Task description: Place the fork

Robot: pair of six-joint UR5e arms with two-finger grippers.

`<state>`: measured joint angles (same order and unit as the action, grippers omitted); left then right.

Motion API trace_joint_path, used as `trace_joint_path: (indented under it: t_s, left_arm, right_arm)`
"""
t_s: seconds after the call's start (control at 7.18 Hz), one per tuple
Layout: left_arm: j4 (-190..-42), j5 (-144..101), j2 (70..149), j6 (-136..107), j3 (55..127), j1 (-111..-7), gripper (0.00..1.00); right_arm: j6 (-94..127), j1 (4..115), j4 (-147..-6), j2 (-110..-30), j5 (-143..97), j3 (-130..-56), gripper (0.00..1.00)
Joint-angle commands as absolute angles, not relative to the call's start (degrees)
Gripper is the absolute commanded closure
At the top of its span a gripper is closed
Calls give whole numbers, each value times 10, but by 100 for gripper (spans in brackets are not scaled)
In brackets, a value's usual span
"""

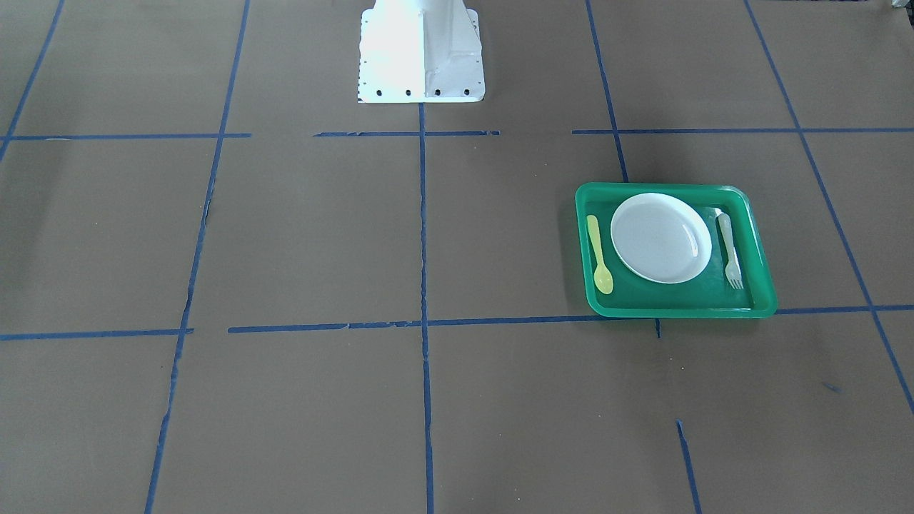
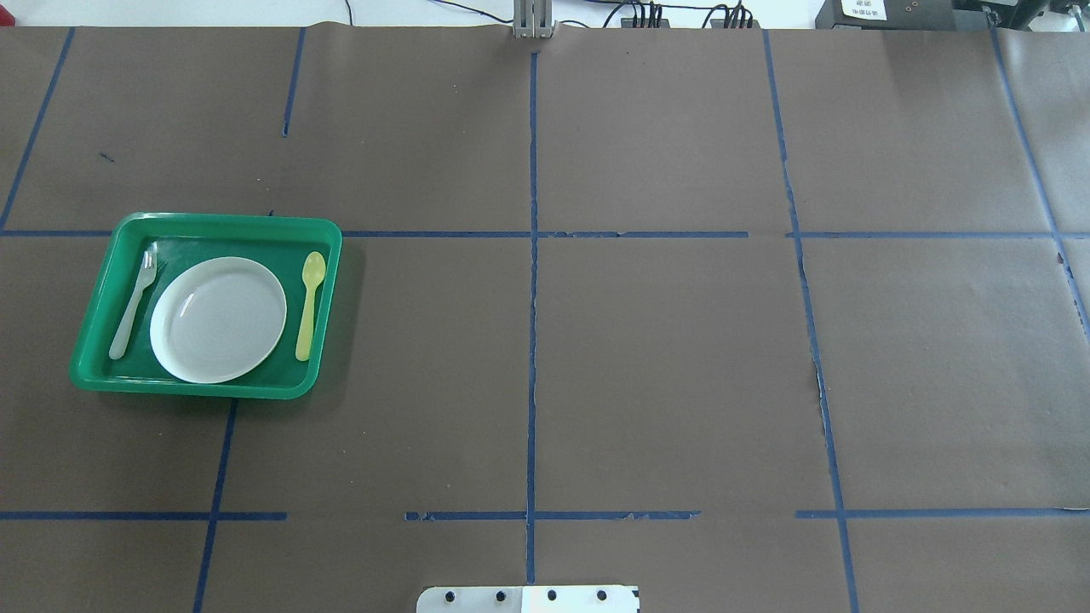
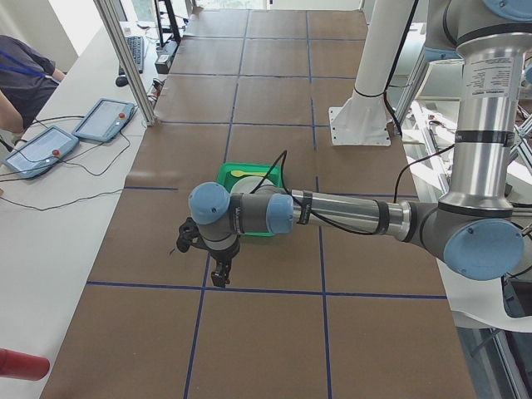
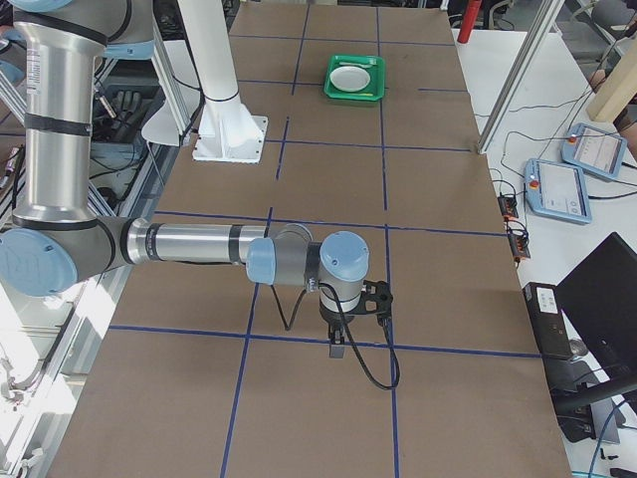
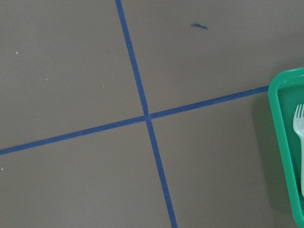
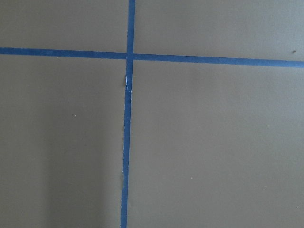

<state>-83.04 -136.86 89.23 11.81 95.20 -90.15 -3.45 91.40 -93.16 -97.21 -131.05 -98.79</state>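
The pale translucent fork [image 1: 730, 250] lies flat in the green tray [image 1: 678, 310], beside the white plate [image 1: 660, 237]. In the overhead view the fork [image 2: 134, 302] is on the left of the plate [image 2: 218, 319], inside the tray [image 2: 204, 223]. Its tines show at the right edge of the left wrist view [image 5: 299, 126]. My left gripper [image 3: 221, 278] hangs above the table beside the tray. My right gripper [image 4: 338, 349] hangs over bare table far from the tray. Both show only in the side views, so I cannot tell if they are open or shut.
A yellow spoon [image 1: 598, 253] lies in the tray on the plate's other side, as the overhead view [image 2: 310, 305] also shows. Blue tape lines cross the brown table. The white robot base [image 1: 421, 53] stands at the table's edge. Tablets [image 3: 50, 141] lie on the operators' side.
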Motion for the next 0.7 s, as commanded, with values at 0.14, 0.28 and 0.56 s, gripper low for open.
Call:
trace_joint_path:
  t_s: [0.14,0.28,0.56]
  left_arm:
    - [-838,-1376,861,121,947,-916,0]
    - [-837,-1375,862,120,948,-917,0]
    - [-837,-1362,862,120,949,-919,0]
  right_arm:
    - [-34,914,-932,-972,-1310,-988,0]
    - [-35,914,-932,-972,-1310,-988,0]
    - [-35,914,-932,-972,-1310,-988,0]
